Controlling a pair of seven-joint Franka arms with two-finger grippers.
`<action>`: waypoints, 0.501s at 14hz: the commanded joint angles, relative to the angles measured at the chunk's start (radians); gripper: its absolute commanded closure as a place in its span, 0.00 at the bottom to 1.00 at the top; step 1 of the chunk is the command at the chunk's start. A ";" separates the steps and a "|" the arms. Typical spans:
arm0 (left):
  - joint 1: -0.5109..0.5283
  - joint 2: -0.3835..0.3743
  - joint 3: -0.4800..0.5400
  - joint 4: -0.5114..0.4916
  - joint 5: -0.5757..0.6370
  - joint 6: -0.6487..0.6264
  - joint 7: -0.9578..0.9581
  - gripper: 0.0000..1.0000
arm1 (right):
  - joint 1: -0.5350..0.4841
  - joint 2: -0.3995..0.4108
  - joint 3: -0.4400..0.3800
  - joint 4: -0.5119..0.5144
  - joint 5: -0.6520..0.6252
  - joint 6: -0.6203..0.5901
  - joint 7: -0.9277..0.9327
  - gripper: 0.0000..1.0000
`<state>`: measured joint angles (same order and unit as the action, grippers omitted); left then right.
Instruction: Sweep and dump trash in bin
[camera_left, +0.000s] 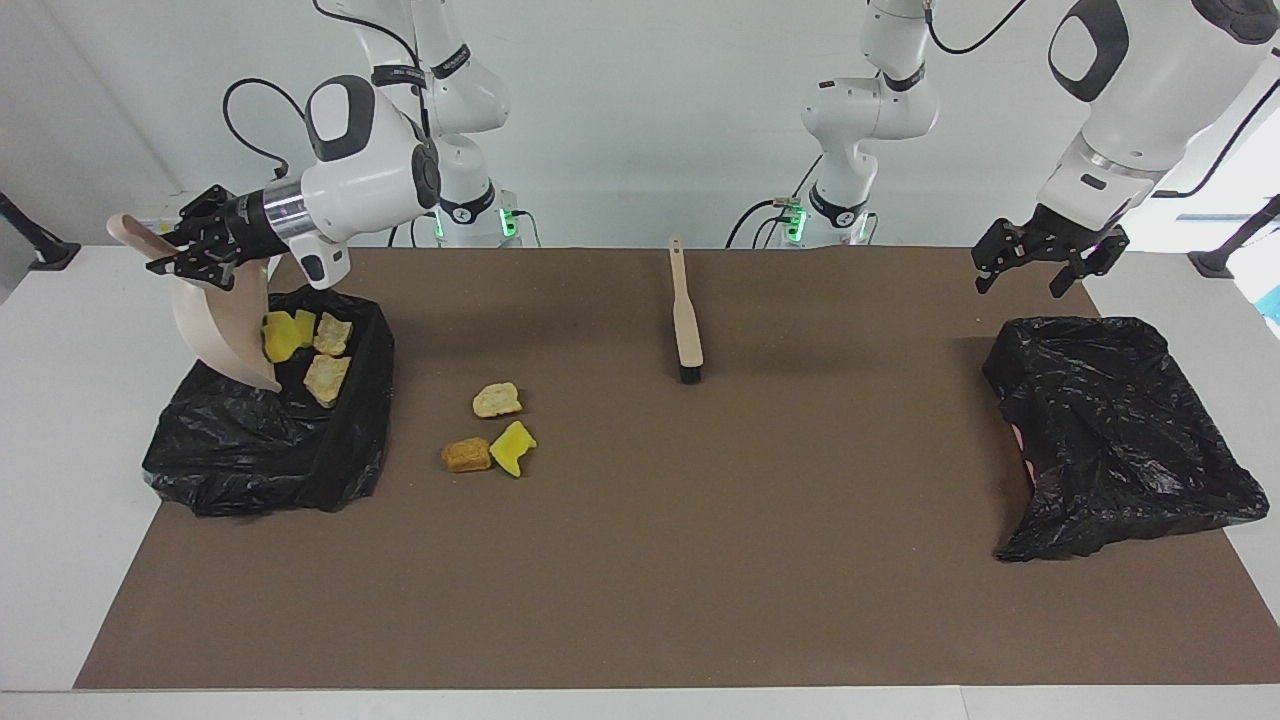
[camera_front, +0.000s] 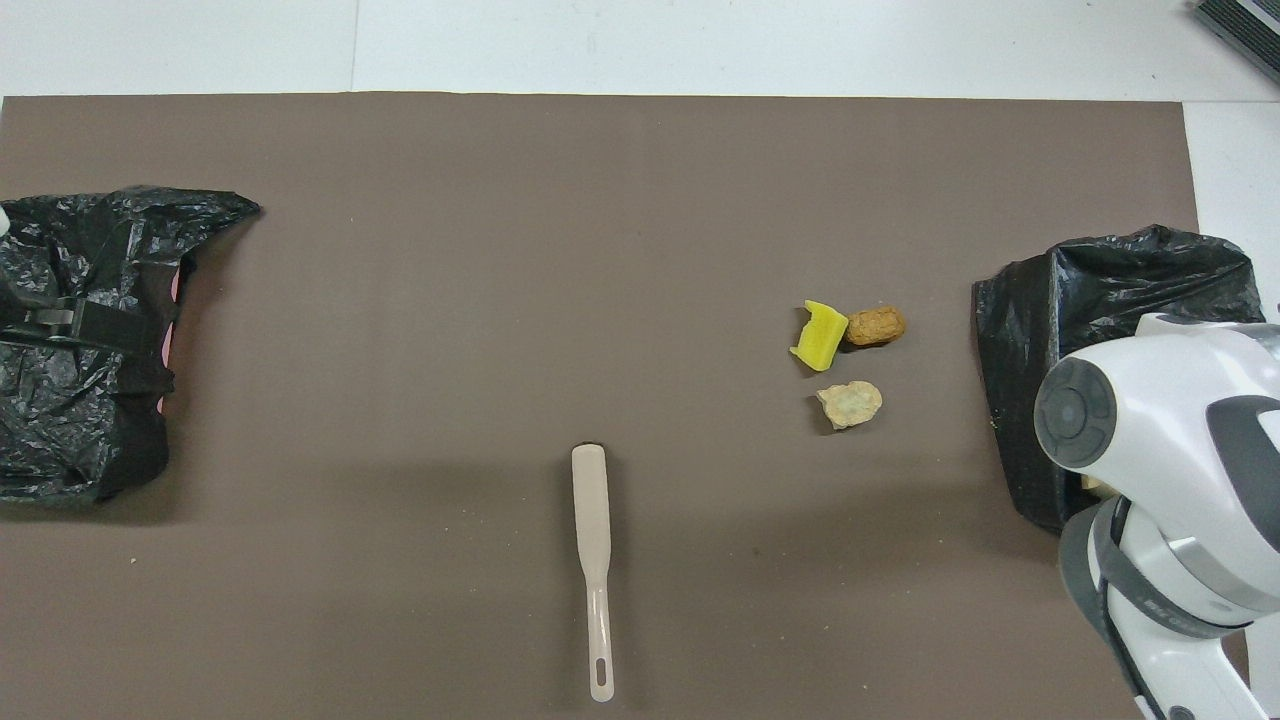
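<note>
My right gripper (camera_left: 172, 252) is shut on the handle of the beige dustpan (camera_left: 225, 325), which is tipped steeply over the black-lined bin (camera_left: 250, 450) at the right arm's end of the table. In that bin lie two yellow sponge pieces (camera_left: 280, 336) and two bread chunks (camera_left: 332, 333). On the mat beside the bin are three more pieces of trash: a pale bread chunk (camera_left: 496, 399) (camera_front: 850, 403), a brown chunk (camera_left: 467, 455) (camera_front: 876, 325) and a yellow sponge piece (camera_left: 512, 447) (camera_front: 820, 337). My left gripper (camera_left: 1045, 265) hangs open and empty. In the overhead view the right arm hides the bin's contents.
A second black-lined bin (camera_left: 1120, 430) (camera_front: 80, 400) stands at the left arm's end, with the left gripper above it. A beige brush (camera_left: 686, 320) (camera_front: 595, 560) lies on the brown mat (camera_left: 700, 560), nearer to the robots than the loose trash.
</note>
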<state>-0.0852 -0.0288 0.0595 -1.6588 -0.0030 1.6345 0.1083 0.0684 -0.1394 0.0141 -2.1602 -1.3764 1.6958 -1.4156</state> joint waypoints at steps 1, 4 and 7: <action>-0.001 0.000 -0.001 0.010 0.020 -0.022 0.010 0.00 | 0.011 -0.003 0.001 -0.013 -0.042 -0.038 0.024 1.00; -0.001 0.000 -0.001 0.010 0.020 -0.021 0.013 0.00 | 0.013 -0.018 0.020 0.058 -0.004 -0.088 -0.023 1.00; -0.002 -0.002 -0.001 0.010 0.020 -0.024 0.013 0.00 | 0.013 -0.043 0.024 0.222 0.227 -0.187 -0.092 1.00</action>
<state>-0.0853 -0.0288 0.0591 -1.6588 -0.0029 1.6330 0.1107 0.0782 -0.1645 0.0336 -2.0375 -1.2537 1.5822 -1.4462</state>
